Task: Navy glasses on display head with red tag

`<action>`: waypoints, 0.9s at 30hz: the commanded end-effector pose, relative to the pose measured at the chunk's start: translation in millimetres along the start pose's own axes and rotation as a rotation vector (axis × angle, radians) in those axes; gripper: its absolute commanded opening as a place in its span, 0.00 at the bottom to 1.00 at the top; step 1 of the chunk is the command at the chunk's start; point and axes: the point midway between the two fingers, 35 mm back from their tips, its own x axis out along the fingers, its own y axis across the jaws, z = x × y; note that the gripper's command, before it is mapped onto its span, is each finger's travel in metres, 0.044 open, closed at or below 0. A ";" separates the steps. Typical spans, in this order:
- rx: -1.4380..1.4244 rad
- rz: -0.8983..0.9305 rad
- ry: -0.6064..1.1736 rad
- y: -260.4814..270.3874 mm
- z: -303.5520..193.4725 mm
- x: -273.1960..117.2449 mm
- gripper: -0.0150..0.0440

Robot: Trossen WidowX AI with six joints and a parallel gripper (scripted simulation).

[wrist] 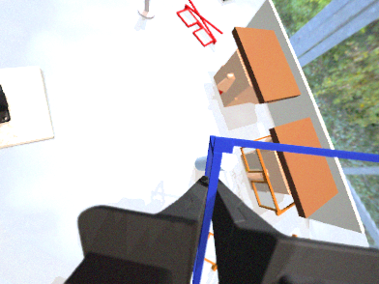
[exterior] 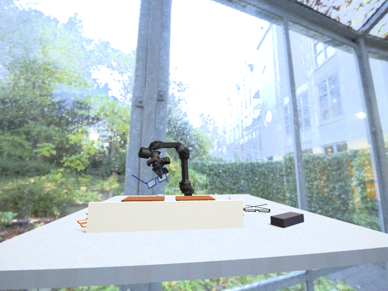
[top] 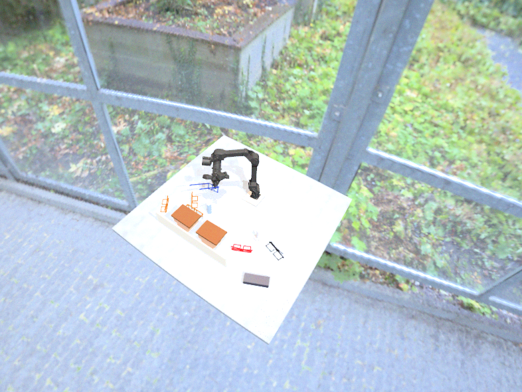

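My gripper (top: pixel 215 186) (exterior: pixel 162 177) (wrist: pixel 209 182) is shut on the navy glasses (exterior: pixel 139 179) (wrist: pixel 300 150) and holds them above the table, tilted, with both temples spread. The head with the red tag (wrist: pixel 244 84) (top: pixel 211 232) (exterior: pixel 194 198) has an orange-brown top; a small red spot shows on its face side in the wrist view. The other head has a similar top (top: pixel 186 215) (exterior: pixel 142 198) (wrist: pixel 306 166), and orange glasses are at its face side. My gripper is on the face side of the heads, away from both. Most of each face is hidden.
A pale board (top: pixel 196 241) (exterior: pixel 166 216) stands behind the heads. A light blue cylinder (top: pixel 208 208) (wrist: pixel 200 163) stands before them. Red glasses (top: pixel 241 250), black glasses (top: pixel 275 245), a small pale stand (top: pixel 256 235) and a dark box (top: pixel 256 280) (exterior: pixel 287 219) lie beyond the red-tagged head.
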 end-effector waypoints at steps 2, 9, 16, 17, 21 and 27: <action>-0.125 -0.036 -0.004 -0.2 -4.6 -7.9 0.25; -0.325 -0.089 0.009 0.6 -13.5 -20.1 0.25; -0.525 -0.139 0.036 2.0 -22.0 -32.7 0.25; -0.554 -0.146 0.041 2.3 -23.2 -34.5 0.25; -0.669 -0.173 0.065 3.4 -27.9 -41.9 0.25; -0.665 -0.167 0.069 4.1 -29.3 -41.7 0.25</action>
